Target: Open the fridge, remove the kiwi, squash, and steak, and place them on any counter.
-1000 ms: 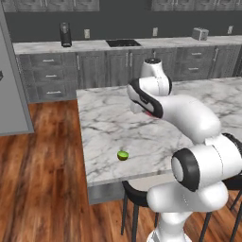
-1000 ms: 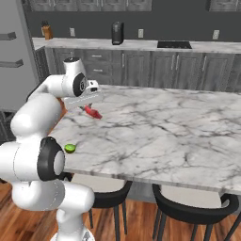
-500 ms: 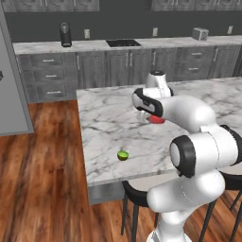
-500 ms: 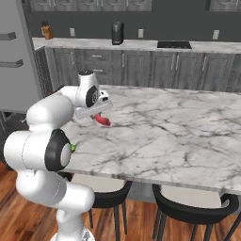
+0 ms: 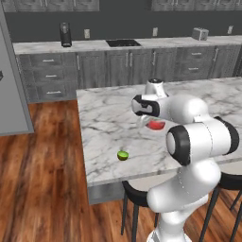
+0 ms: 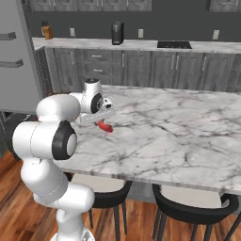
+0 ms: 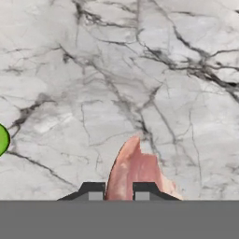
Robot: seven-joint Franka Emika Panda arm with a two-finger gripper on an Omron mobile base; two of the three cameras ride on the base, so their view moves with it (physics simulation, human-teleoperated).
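Marble counter (image 7: 140, 70) below gripper (image 7: 118, 192) pinching half-hidden steak (image 7: 133, 170); edge-cropped kiwi (image 7: 2, 139) alongside.

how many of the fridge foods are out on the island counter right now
2. The kiwi lies near the island counter's front edge. The steak hangs just above the marble, clamped in the gripper. A squash isn't visible; the arm may hide part of the top.

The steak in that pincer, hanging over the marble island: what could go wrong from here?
The pincer grips the steak by one narrow end, so the slab might slip out early. The kiwi lies near the counter edge; a wide arm swing might knock it off.
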